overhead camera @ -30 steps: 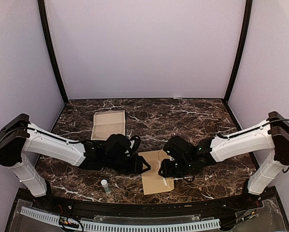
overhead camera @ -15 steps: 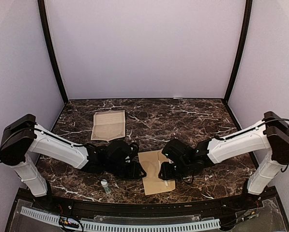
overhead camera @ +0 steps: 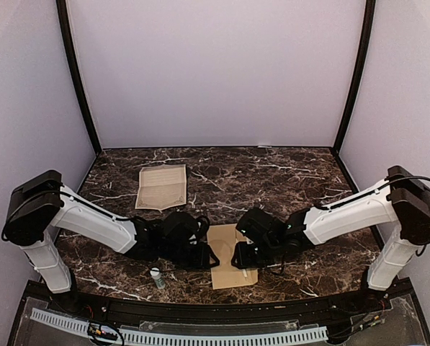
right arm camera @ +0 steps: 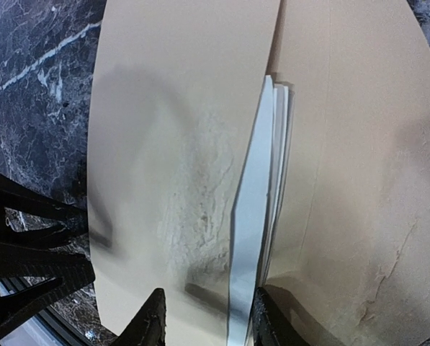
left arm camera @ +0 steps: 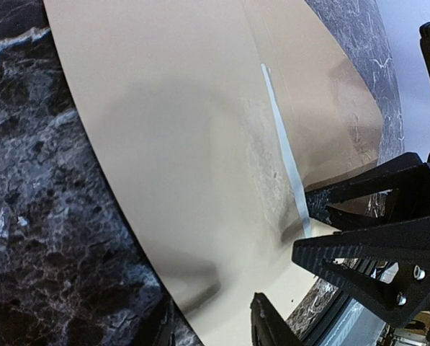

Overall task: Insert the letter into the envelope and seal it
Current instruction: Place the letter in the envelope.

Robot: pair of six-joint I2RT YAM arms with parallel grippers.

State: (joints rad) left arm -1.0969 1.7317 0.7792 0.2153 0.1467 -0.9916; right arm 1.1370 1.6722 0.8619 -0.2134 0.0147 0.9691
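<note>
The kraft-brown envelope (overhead camera: 227, 254) lies flat on the marble near the front, between my two grippers. The letter is tucked inside it; only a thin white folded edge (right arm camera: 252, 209) shows along the mouth, and it appears as a white strip (left arm camera: 285, 155) in the left wrist view. My left gripper (overhead camera: 213, 256) is low at the envelope's left edge, jaws apart, one fingertip (left arm camera: 269, 324) over the paper. My right gripper (overhead camera: 238, 261) is down on the envelope's right part, jaws apart astride the white edge, gripping nothing.
A cream page with an ornate border (overhead camera: 162, 186) lies at the back left. A small white bottle (overhead camera: 156, 277) stands by the near edge, left of the envelope. The table's front rim (overhead camera: 215, 306) runs close in front of both grippers.
Both grippers have drawn a little toward the near edge and lower onto the envelope. The left jaws have narrowed somewhat. The envelope has barely shifted.
</note>
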